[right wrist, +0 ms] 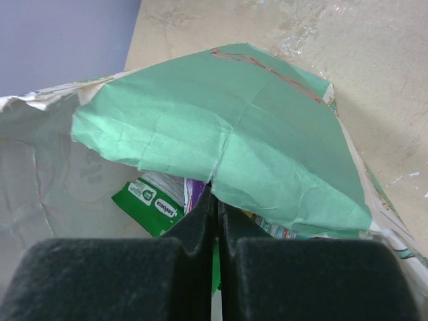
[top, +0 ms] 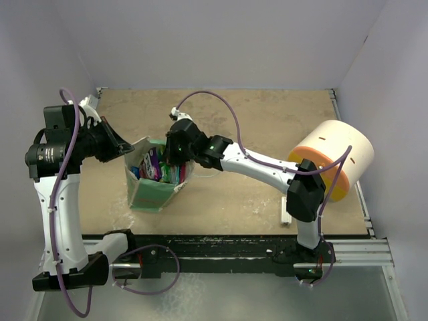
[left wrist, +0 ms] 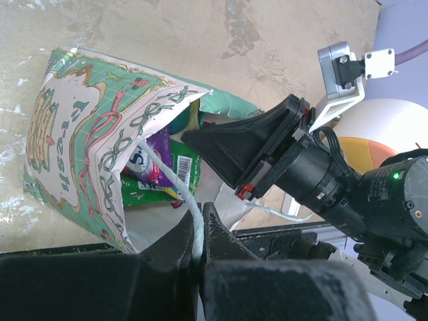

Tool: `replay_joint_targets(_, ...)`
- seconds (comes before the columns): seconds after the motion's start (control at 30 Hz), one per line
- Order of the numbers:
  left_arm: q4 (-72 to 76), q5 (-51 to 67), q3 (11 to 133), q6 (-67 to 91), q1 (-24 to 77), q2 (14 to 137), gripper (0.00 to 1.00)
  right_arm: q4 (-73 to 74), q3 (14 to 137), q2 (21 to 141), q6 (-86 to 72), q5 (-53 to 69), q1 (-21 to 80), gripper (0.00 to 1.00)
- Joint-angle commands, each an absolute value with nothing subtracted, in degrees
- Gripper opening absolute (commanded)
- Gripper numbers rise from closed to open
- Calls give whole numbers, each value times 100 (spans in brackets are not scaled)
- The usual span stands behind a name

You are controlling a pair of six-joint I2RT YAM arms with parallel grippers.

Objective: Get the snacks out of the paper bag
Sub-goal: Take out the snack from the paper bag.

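The bag (top: 150, 194) stands tilted on the bench (top: 254, 114), in the left half and nearer the near edge than the far one. Its mouth opens upward and toward the far edge. The snacks (top: 157, 164) are all inside it, packed together at the mouth. A purple packet (left wrist: 152, 164) lies against a green one (left wrist: 186, 164) that bears a barcode.

The left pincer (left wrist: 199, 224) sits at the bag's left side. Its fingers are pressed together on the white string handle (left wrist: 170, 177). The string runs taut from the bag's printed wall to the fingertips.

The right pincer (right wrist: 215, 200) reaches over from the right and points down into the bag's mouth. Its fingers are closed to a thin slit, with their tips at the edge of a folded-down green flap of the bag. A sliver of green shows in the slit, but I cannot tell whether it is flap or packet. Just below and left of the tips lies a green packet with white lettering (right wrist: 148, 200), against the bag's white inner wall.

A cream cylinder (top: 334, 154) with an orange end lies near the right edge of the bench, well apart from the bag.
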State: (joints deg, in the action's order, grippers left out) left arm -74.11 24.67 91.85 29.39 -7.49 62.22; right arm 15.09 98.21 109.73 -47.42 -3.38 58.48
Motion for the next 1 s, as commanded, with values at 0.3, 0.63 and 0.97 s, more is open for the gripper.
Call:
replay_joint_targets(0.3,-7074,2488,9004,3209,-768,5872,0,963,9701,9614,-4311,491,5836,0)
replay_joint_targets(0.63,-6944,2419,8809,3310,-768,5764,0,1014,9878,8913,-3870,850,5811,0)
replay_joint_targets(0.97,-6960,2458,8885,3124,-765,5772,0,1454,10486,8659,-3876,957,4495,0)
